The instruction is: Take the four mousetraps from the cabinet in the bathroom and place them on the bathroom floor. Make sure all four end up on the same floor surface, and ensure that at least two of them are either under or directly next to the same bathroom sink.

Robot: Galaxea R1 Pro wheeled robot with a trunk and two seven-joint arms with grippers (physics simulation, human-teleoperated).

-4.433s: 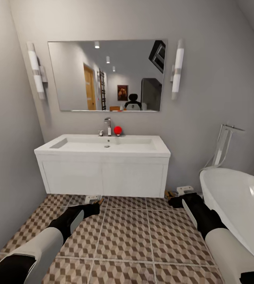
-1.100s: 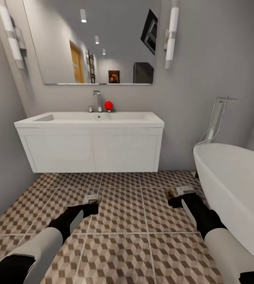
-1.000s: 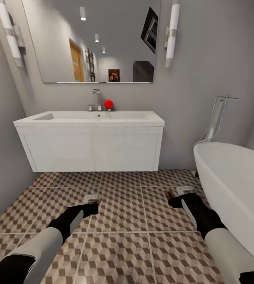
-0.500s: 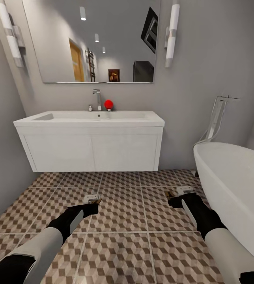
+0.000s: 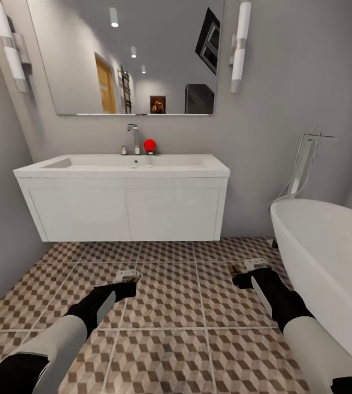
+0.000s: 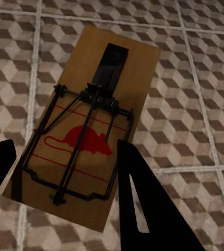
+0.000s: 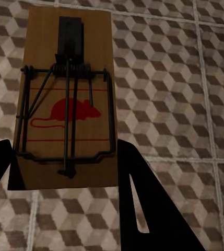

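Before sink (image 5: 122, 192), view shifts slightly closer; arms unchanged. Left gripper (image 6: 65, 172) clamps trap (image 6: 85, 125), right gripper (image 7: 65, 170) clamps second trap (image 7: 67, 99), seemingly above floor (image 5: 170, 306). Lowering comes next.

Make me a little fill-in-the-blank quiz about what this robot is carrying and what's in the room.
1. Each claw, left claw and right claw, holds a wooden ____.
2. The picture printed on the left mousetrap is a red ____.
3. The small ball beside the tap on the sink is ____.
4. On the robot's right stands a white ____.

Answers: mousetrap; mouse; red; bathtub
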